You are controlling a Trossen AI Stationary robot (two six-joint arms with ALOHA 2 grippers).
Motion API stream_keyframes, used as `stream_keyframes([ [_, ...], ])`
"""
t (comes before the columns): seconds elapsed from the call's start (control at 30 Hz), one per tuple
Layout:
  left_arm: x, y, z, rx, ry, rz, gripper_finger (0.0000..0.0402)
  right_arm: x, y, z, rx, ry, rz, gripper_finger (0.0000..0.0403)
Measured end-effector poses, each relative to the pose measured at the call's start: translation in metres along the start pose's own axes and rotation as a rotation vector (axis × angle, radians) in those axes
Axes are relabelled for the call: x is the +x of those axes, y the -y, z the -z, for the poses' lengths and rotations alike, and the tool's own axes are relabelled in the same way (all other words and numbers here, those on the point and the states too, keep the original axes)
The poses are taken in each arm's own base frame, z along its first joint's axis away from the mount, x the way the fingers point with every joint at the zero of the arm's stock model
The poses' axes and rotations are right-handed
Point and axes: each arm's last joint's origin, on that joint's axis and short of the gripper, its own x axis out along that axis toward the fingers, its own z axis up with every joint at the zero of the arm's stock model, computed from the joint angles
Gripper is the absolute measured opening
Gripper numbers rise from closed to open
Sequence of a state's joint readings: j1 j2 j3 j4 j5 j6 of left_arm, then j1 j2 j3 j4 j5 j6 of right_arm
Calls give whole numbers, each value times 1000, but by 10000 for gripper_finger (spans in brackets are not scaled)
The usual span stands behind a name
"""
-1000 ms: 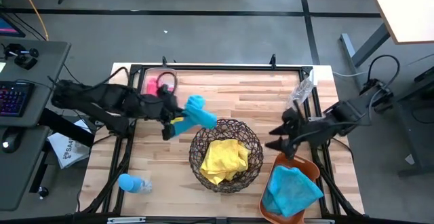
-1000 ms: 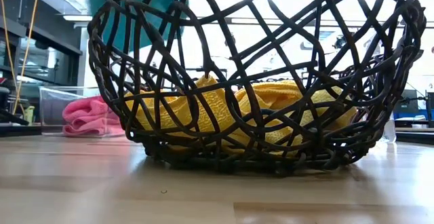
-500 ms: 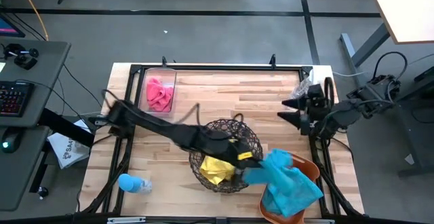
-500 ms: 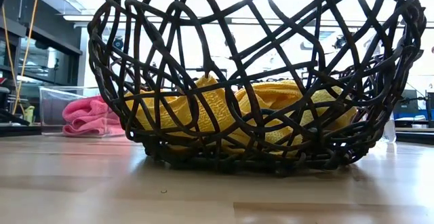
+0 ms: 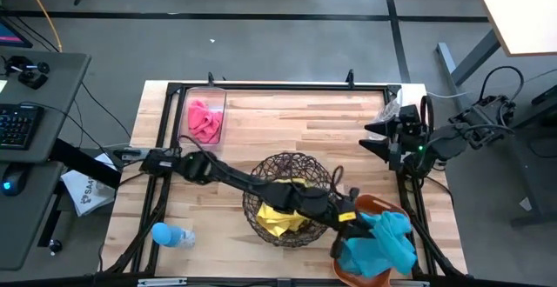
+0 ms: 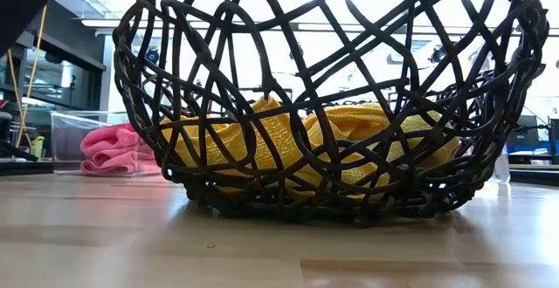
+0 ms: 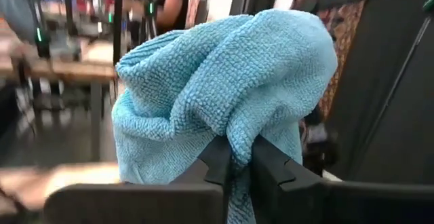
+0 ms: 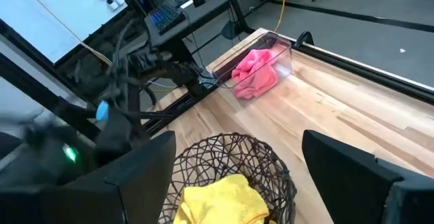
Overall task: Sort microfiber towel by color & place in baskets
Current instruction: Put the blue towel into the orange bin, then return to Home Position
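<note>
We saw a few printed letters we could read on the white bag on the floor at the left. The left tool reached across the wire basket to the orange tub at the near right corner of the wooden surface. Its two fingers were pinched tight on a blue towel. The towel was bunched into a puffy lump, so we could not pick out a long side; one tail hung down between the fingers. From above, the blue cloth lay over the tub.

A yellow towel lay crumpled inside the wire basket. A pink towel lay in the clear bin at the far left corner.

The right tool waited by the right edge of the surface with its fingers spread wide apart.

A small blue bottle lay near the front left corner.
</note>
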State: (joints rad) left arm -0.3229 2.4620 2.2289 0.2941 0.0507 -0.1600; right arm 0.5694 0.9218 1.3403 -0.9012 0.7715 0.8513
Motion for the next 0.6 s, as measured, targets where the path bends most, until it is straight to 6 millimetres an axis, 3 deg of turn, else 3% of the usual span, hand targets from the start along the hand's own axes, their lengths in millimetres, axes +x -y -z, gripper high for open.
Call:
stream_keyframes([
  [0.13,7,-6,36,-86,-92,-18,57,0,0,0,0,5,5,316],
  [0.27,7,-9,48,-173,-182,-24,117,0,0,0,0,6,6,316],
  [0.43,1,-6,40,-194,-267,47,189,0,0,0,-6,14,13,316],
  [0.6,-12,-7,8,-109,-334,76,221,0,1,-1,-9,25,21,316],
])
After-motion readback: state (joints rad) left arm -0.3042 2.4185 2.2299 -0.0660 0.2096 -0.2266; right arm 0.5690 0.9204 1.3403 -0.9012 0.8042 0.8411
